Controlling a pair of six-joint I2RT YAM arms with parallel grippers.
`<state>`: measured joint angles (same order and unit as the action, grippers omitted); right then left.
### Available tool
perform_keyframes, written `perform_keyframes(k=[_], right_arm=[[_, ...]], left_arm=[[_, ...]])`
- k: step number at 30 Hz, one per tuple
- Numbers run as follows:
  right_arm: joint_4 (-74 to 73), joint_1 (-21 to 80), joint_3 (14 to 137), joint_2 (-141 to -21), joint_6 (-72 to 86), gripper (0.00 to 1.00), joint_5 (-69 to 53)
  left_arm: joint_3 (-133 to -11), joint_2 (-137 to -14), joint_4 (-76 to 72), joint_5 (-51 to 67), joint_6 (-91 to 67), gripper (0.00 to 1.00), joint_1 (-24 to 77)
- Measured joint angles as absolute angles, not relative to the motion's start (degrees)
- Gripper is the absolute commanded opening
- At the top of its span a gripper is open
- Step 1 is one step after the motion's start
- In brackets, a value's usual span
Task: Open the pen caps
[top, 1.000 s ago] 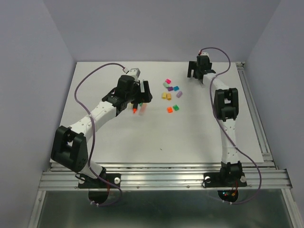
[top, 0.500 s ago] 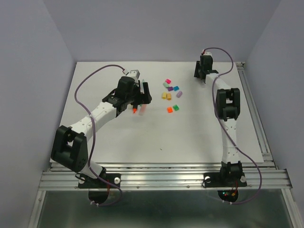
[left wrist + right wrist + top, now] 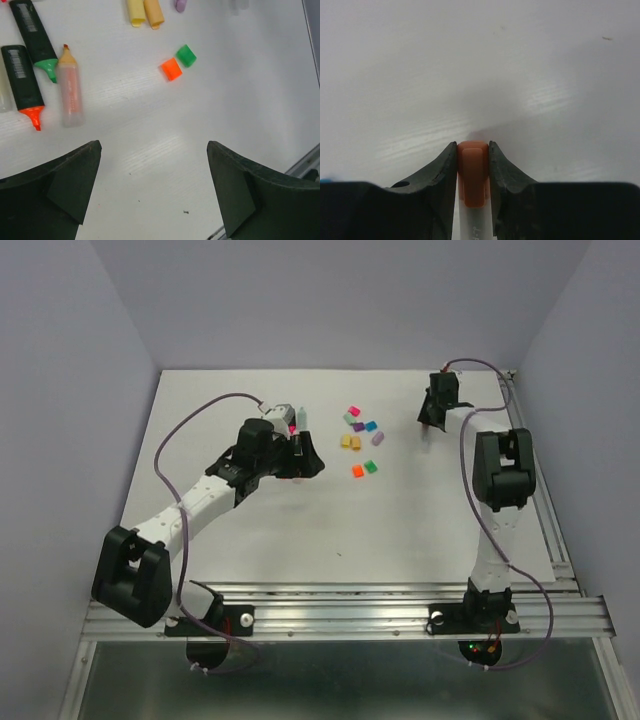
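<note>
**Left.** My left jaws hang spread wide over the tabletop [image 3: 400,530] and grip nothing. In the left wrist view both fingers [image 3: 55,200] frame bare surface. Just beyond them lie three pens [image 3: 22,75] side by side, two black-barrelled and one pale orange. Each has its tip bared, so I judge these done. The arm may hide other pens from the top view, and I cannot tell.

**Centre.** The caps [image 3: 346,441] lie in a small cluster between the two arms, apart from every barrel. I count nine in the top view. The loose orange cap [image 3: 171,69] and the green cap [image 3: 186,55] lie just beside each other at the cluster's near edge. By this count most of the task is complete.

**Right.** My right jaws, at the far right of the tabletop, are pinched on the orange cap [image 3: 472,172] of a white pen [image 3: 472,227]. This cap is still seated on its barrel. I cannot tell whether the pen rests on the surface or hangs clear of it. As far as the views show, this is the one pen left to open. I judge that pulling the cap off calls for a hold on the barrel, and my left jaws are free for that but well apart from it.
</note>
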<state>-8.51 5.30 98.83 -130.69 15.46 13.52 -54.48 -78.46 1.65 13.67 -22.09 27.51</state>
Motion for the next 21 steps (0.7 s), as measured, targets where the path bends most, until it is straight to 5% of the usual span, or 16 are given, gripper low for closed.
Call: perform_keyframes(k=[6, 11, 16, 21], right_arm=[[-4.47, 7.31, 71.90, -106.13, 27.79, 0.01, 13.93], [-5.21, 21.67, 53.89, -84.86, 40.18, 0.01, 20.84], [-7.14, 39.00, 45.39, -71.22, 51.64, 0.01, 24.64], [-7.64, 44.25, 42.02, -64.77, 57.89, 0.01, 27.35]], left_arm=[[-45.63, -74.02, -6.57, 22.57, -24.38, 0.99, 29.54], [-43.22, -74.02, -11.88, 26.15, -26.26, 0.99, 35.20], [-42.02, -74.19, -19.11, 28.69, -28.86, 0.99, 40.95], [-40.73, -76.51, -25.61, 30.22, -31.88, 0.99, 46.04]])
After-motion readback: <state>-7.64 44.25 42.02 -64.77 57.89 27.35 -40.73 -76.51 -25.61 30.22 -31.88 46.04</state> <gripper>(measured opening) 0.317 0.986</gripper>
